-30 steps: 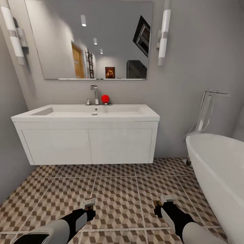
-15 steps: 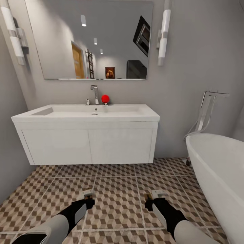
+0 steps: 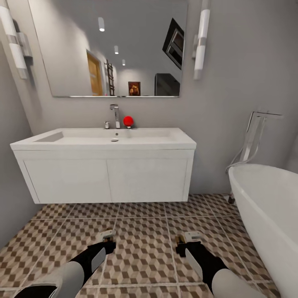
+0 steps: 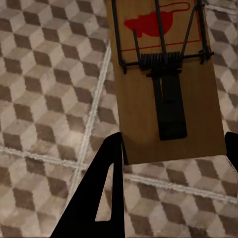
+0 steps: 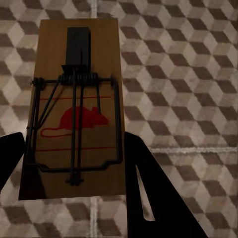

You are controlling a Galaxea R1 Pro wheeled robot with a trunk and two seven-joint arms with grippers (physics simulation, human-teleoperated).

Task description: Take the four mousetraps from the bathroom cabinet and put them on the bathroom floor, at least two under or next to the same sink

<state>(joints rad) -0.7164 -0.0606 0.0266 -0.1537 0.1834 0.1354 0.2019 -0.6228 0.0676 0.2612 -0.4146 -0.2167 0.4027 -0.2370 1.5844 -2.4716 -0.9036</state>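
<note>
The white sink [image 3: 103, 140] on its wall-hung vanity stands straight ahead, above the cube-patterned bathroom floor [image 3: 142, 231]. My left gripper [image 3: 108, 242] [image 4: 173, 141] hovers low over the tiles in front of the vanity, shut on a brown wooden mousetrap [image 3: 107, 234] [image 4: 163, 84] with a red mouse print. My right gripper [image 3: 183, 243] [image 5: 73, 144] hovers beside it, shut on a second mousetrap [image 3: 188, 236] [image 5: 74, 109]. Both boards are held flat above the tiles. The cabinet and the other mousetraps are out of view.
A white bathtub [image 3: 269, 207] with a chrome floor tap [image 3: 256, 132] fills the right side. A grey wall [image 3: 12, 194] closes the left. A mirror [image 3: 111, 49] hangs over the sink, and a red ball [image 3: 128, 120] sits by the chrome tap [image 3: 115, 114].
Both grippers have moved forward toward the vanity with their mousetraps, the right one also drifting left. The whole view has shifted slightly closer to the sink.
</note>
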